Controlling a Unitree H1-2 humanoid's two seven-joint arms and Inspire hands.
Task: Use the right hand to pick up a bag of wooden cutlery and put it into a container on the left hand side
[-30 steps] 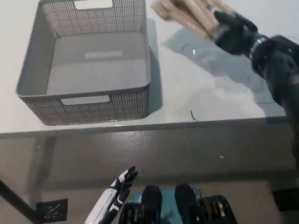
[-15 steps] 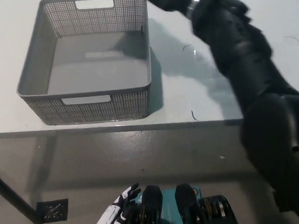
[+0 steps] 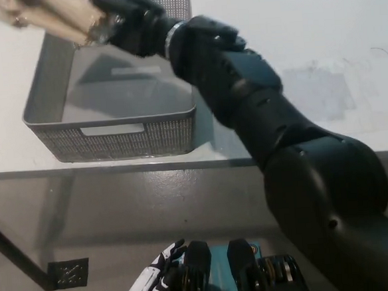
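**Bag over the basket, not dropped yet**

The bag (image 3: 55, 18) of wooden cutlery was held up in the right hand (image 3: 131, 23), with the fingers wrapped round one end of it (bit blurry, so the exact grip couldn't be made out). It was hanging above the far left corner of the basket (image 3: 114, 141), and part of it looked to be poking out past the rim, over the table (image 3: 321, 57).

So the pickup could be counted as done, and the trip across to the left side as pretty much done too. What was left: the letting go. Nothing was seen lying inside the basket.

Judging by where the bag was held, a release right there would probably be risky, since it might be caught on the rim or dropped outside. A shift back toward the middle would likely be needed first.

The left hand (image 3: 153, 281) was parked low at the bottom of the view, under the table edge; it was open.
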